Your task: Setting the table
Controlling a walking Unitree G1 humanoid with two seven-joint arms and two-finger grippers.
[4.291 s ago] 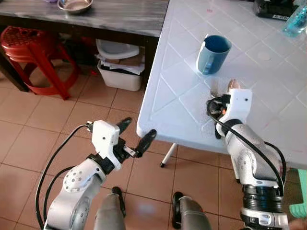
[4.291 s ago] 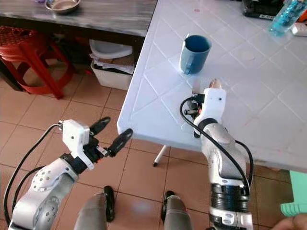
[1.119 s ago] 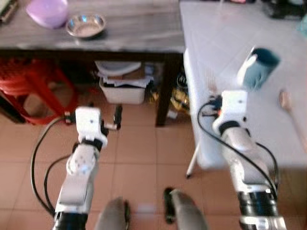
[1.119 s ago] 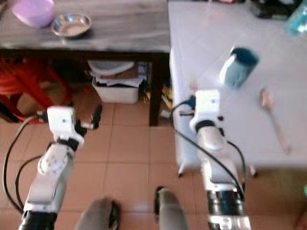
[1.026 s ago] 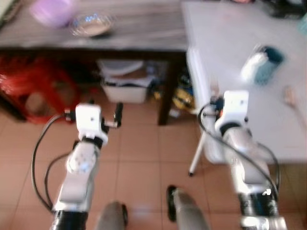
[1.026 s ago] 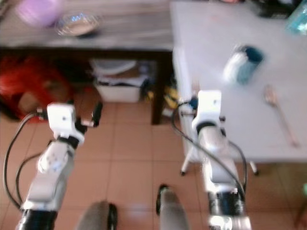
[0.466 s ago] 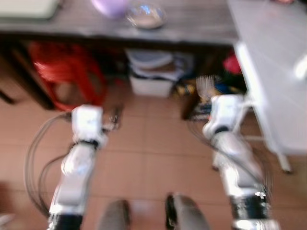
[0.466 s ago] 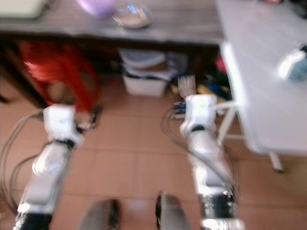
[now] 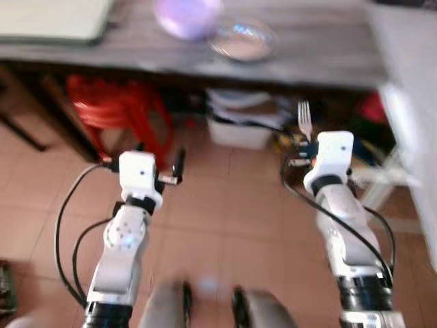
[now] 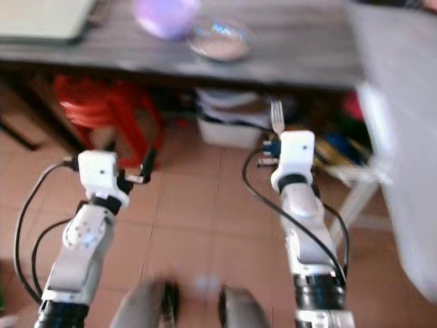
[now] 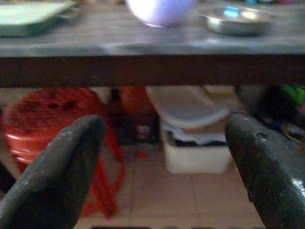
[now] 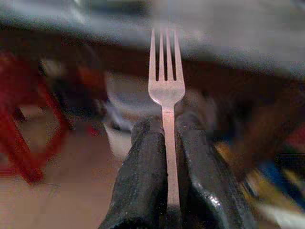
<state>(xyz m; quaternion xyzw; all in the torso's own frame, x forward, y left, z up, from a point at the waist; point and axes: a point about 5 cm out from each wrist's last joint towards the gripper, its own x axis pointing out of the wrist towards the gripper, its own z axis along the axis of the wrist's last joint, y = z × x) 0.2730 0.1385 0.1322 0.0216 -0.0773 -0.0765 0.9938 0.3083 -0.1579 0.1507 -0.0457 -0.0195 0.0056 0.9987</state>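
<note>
My right gripper (image 12: 167, 143) is shut on a silver fork (image 12: 165, 90), tines pointing up and forward; the fork (image 9: 304, 118) rises above the right wrist in the left eye view. The left gripper (image 9: 174, 166) is open and holds nothing, its two black fingers (image 11: 62, 162) spread wide in the left wrist view. Both arms are held out over the tiled floor, in front of a dark wooden table (image 9: 321, 51). On that table stand a purple bowl (image 9: 186, 15) and a small metal bowl (image 9: 242, 39). A white table edge (image 9: 410, 137) is at the right.
Under the dark table stand a red plastic stool (image 9: 116, 109) and a white bin (image 9: 240, 126) with papers. A pale green tray (image 9: 54, 17) lies on the table's left end. My legs show at the bottom, over brown floor tiles (image 9: 225, 219). The views are blurred.
The camera has swung left, away from the white table with the blue mug and spoon, toward the dark table. The right gripper still holds the fork; the left stays open.
</note>
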